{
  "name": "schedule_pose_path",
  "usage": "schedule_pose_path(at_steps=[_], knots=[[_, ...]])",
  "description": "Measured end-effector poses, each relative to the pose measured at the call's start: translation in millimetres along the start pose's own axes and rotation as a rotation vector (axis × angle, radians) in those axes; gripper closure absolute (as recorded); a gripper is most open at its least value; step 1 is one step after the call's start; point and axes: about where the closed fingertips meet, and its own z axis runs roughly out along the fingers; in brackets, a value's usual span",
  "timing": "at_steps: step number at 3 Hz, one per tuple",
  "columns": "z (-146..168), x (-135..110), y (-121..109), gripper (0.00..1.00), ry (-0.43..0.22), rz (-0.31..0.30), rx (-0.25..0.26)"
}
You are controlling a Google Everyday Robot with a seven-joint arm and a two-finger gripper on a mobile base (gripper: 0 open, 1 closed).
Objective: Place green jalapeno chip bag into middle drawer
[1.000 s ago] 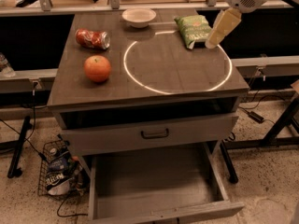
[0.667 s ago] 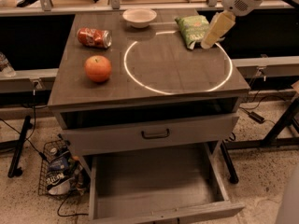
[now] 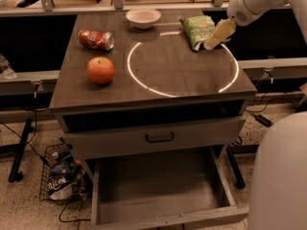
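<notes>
The gripper (image 3: 217,34) is above the right edge of the green jalapeno chip bag (image 3: 195,28), which is lying at the back of the desk (image 3: 182,68). I cannot tell whether it is spread or clamped. A shallow pinch on the crinkly foil would risk a slip before the middle drawer (image 3: 158,190).

Robot lab, grey cabinet (image 3: 192,78) between metal rails (image 3: 19,85), floor cables (image 3: 19,134), end effector (image 3: 212,43) over its far right corner

Single view. Camera sits high in front of the cabinet and tilts down onto the tabletop (image 3: 182,66). Mid-range: the whole top and the open middle drawer (image 3: 153,186) are in frame. Pale robot body (image 3: 283,176) crowds the lower right. Gripper (image 3: 211,44) is upper right, just beside the green jalapeno chip bag (image 3: 196,28).
</notes>
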Motion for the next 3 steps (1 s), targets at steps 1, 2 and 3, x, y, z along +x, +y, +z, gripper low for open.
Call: schedule_pose_path(at_steps=[1,2,3], knots=[[34.2,14.8,-16.9,0.0,-0.026,0.102,0.016],[62.4,26.0,-22.2,0.0,-0.051,0.201,0.006],[85.2,31.5,-28.5,0.19,-0.097,0.315,-0.003]])
